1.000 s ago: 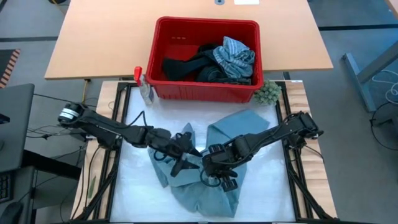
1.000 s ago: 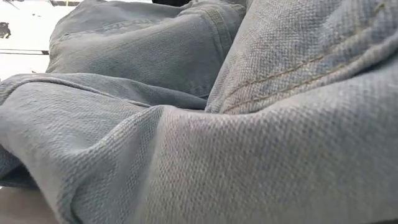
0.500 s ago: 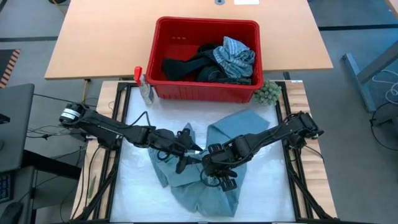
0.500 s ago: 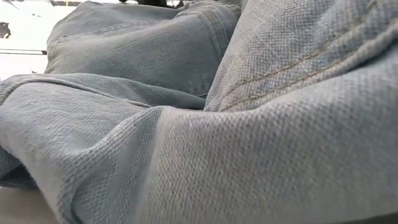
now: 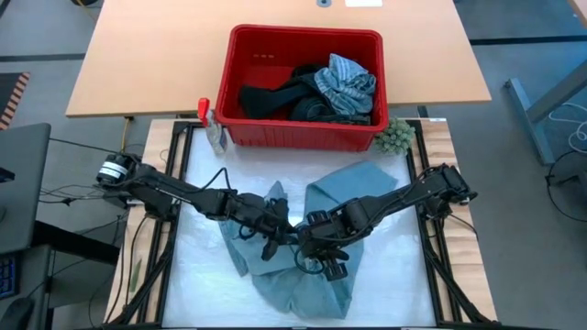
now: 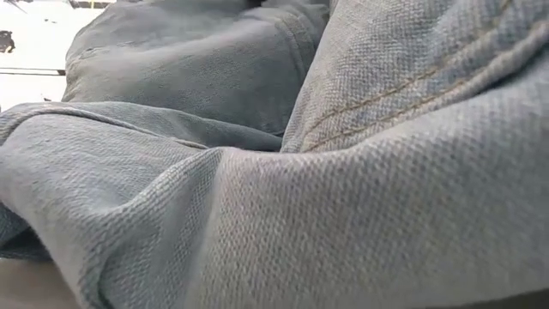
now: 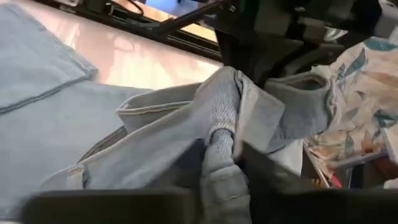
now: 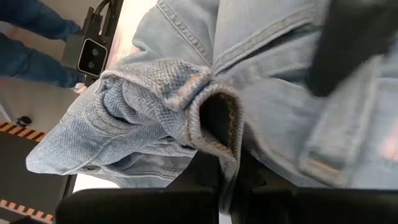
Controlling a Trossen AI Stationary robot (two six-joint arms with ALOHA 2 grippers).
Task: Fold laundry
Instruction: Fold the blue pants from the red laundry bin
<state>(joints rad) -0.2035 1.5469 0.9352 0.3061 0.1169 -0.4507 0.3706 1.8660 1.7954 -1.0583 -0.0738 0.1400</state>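
High view shows us a pair of light blue jeans (image 5: 321, 197) lying crumpled on the white desk (image 5: 197, 266), in front of the red basket (image 5: 362, 137). More clothes (image 5: 339, 82) sit inside that basket. A small green fuzzy ball (image 5: 394, 137) rests just beside its corner.

Our two arms meet in the middle of the jeans. The right claw (image 5: 316, 246) is clenched on a thick fold of the denim, and in the right wrist view we see the hem bunched up between its dark fingers (image 8: 214, 171). The left claw (image 5: 275, 236) sits just beside it. In the left wrist view a twisted bit of cloth (image 7: 221, 134) is pinched at its tip, so we think it is grasping the jeans too.

What could go wrong? Both claws hold spots that are very close together. If we pull them apart fast, the thick cloth may slip out of one claw. The left one seems to hold only a small twist, so it may let go first. The jeans are still lumpy, so a lift now could drag the whole pile and make a crooked fold. The low view is filled with denim, so we cannot check the desk from there.
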